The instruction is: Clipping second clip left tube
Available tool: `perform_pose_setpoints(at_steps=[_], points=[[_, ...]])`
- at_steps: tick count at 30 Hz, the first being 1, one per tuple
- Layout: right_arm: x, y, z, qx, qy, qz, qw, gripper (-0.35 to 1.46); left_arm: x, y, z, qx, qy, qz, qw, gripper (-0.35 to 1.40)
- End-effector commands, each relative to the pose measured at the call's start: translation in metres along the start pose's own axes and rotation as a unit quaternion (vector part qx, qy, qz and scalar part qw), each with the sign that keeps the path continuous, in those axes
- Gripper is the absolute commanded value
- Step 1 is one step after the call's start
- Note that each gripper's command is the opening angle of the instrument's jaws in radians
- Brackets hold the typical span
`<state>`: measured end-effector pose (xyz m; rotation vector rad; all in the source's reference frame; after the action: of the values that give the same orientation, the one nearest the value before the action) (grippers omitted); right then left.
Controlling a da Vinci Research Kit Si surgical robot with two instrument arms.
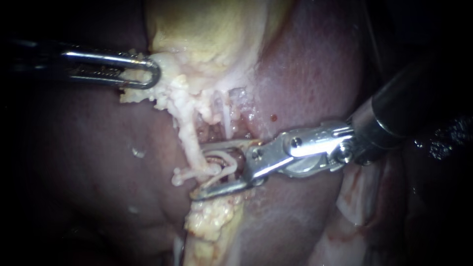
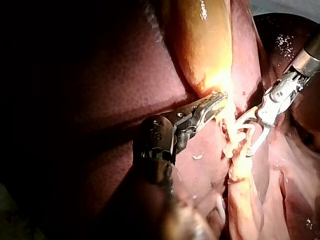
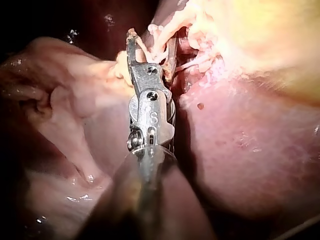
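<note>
- My left instrument (image 1: 150,72), at ten o'clock: claw clamped on the gallbladder (image 1: 207,34) edge.
- My right instrument (image 1: 201,171), from three o'clock: claw apart, straddling the tube (image 1: 193,151).

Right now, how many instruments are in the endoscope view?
2. The left instrument comes in from the left, gripping the gallbladder at its pale lower edge. The right instrument comes in from the right, open around the tube. No other seems hidden.

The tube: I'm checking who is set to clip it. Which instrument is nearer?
Right. The right instrument has its open jaws around the tube. The left instrument is off to the side, its jaws shut on pale tissue at the gallbladder's edge.
</note>
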<state>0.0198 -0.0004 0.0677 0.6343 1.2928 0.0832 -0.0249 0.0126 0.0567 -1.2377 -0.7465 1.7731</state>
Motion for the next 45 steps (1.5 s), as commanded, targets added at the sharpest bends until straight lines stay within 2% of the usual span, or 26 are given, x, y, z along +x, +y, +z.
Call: perform_pose_setpoints(at_steps=[1,8,14,19,25,27,32,35,41,45], points=[[0.0001,0.0001,0.0002,0.001,0.005,0.001,1.0000,0.46,0.0000,0.0000,0.0000,0.000,0.000,0.000,1.0000,-0.35],[0.0003,0.0010,0.0024,0.015,0.018,0.008,0.9997,0.45,-0.0001,0.0000,0.0003,0.001,0.000,0.000,1.0000,-0.35],[0.0005,0.0011,0.0030,0.016,0.028,0.016,0.9993,0.45,-0.0001,0.0000,0.0004,0.001,0.000,0.000,1.0000,-0.35],[0.0009,-0.0001,0.0030,0.027,0.028,0.018,0.9991,0.45,-0.0001,-0.0002,0.0004,0.001,0.000,0.000,1.0000,-0.35],[0.0017,-0.0023,0.0030,0.064,0.029,0.017,0.9974,0.42,-0.0002,-0.0004,0.0003,0.000,0.000,0.001,1.0000,-0.35],[0.0019,-0.0027,0.0032,0.073,0.030,0.018,0.9968,0.42,-0.0002,-0.0004,0.0003,0.001,0.000,0.001,1.0000,-0.35],[0.0020,-0.0026,0.0033,0.071,0.031,0.024,0.9967,0.37,-0.0002,-0.0004,0.0003,0.001,0.000,0.001,1.0000,-0.35],[0.0019,-0.0024,0.0033,0.069,0.031,0.030,0.9967,0.31,-0.0002,-0.0005,0.0004,0.001,0.000,0.001,1.0000,-0.35],[0.0018,-0.0023,0.0031,0.061,0.030,0.042,0.9968,0.06,-0.0002,-0.0005,0.0004,0.001,0.000,0.001,1.0000,-0.35],[0.0018,-0.0024,0.0030,0.061,0.029,0.075,0.9949,-0.14,-0.0002,-0.0005,0.0004,0.001,0.000,0.001,1.0000,-0.35]])
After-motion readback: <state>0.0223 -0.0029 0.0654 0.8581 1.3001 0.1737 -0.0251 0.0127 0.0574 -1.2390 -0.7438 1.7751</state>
